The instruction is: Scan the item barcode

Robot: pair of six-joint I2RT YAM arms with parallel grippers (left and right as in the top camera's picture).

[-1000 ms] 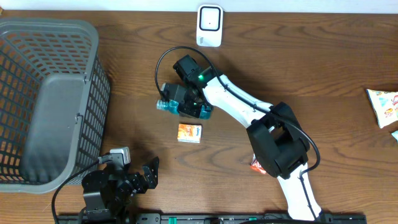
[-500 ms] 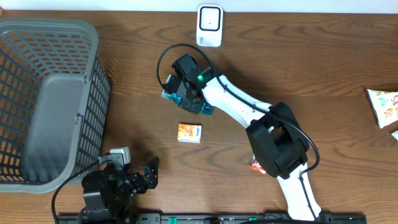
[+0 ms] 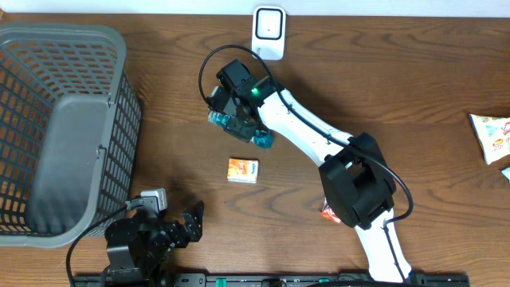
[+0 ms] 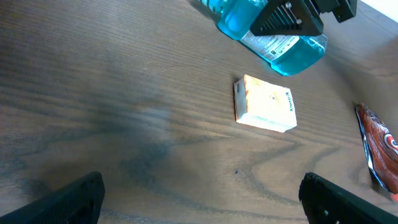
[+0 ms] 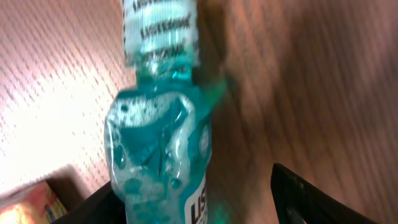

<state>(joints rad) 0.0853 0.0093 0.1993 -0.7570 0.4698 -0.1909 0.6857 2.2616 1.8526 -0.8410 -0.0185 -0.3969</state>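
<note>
Closest to me, at the near edge of the table [image 3: 414, 88] towards its left corner, the left gripper [image 3: 190, 222] is held above the wood with its jaws spread as wide as they go and nothing between them. In its wrist camera the two dark fingertips [image 4: 74, 198] show, one in each bottom corner, with bare wood between them.

A little further in from the near edge lies a small orange and white box [image 3: 243, 170], flat on the wood. A red packet [image 3: 327, 211] lies to its right, half hidden under the right arm's elbow and nearer the near edge.

Just beyond the box, around the middle of the table, is the blue mouthwash bottle [image 3: 261, 139]. It lies slanted on its side, its cap pointing towards the far left corner and its base towards the box. The right gripper [image 3: 237, 118] is directly over it. In the wrist view the jaws stand on either side of the bottle [image 5: 165, 155], and a strip of wood shows between the bottle and one finger [image 5: 305, 196], so the jaws are parted and not clamped on it. I cannot tell whether the other finger touches it.

The grey mesh basket [image 3: 127, 119] fills the left edge. A white scanner [image 3: 269, 33] stands at the far edge, beyond the bottle and apart from it. Snack packets [image 3: 492, 135] lie at the right edge.
</note>
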